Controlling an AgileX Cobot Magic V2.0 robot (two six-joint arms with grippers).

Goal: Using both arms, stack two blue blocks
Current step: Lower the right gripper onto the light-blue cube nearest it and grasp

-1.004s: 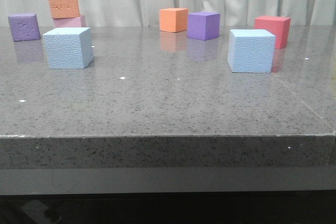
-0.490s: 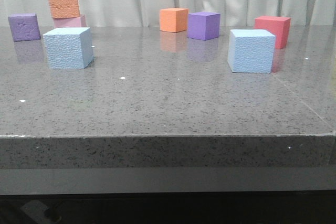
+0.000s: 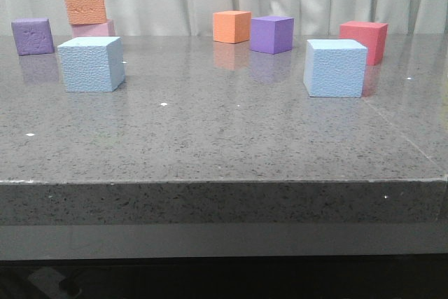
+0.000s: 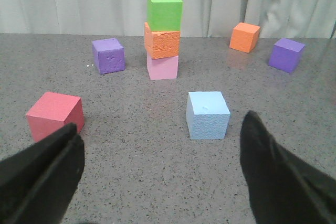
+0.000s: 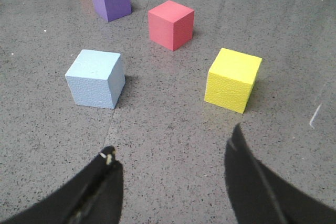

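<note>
While both grippers hang spread and empty, your left gripper (image 4: 160, 177) faces the left blue block (image 3: 91, 64), and your right gripper (image 5: 170, 182) faces the right blue block (image 3: 335, 68). The two sit well apart on the table (image 3: 224, 145). Watch the three-cube tower (image 4: 163, 35) just beyond the left block: a deep reach could topple it. On the right, a finger could nudge the red cube (image 5: 170, 24) or the yellow cube (image 5: 232, 80). You'll find no readable writing anywhere.
</note>
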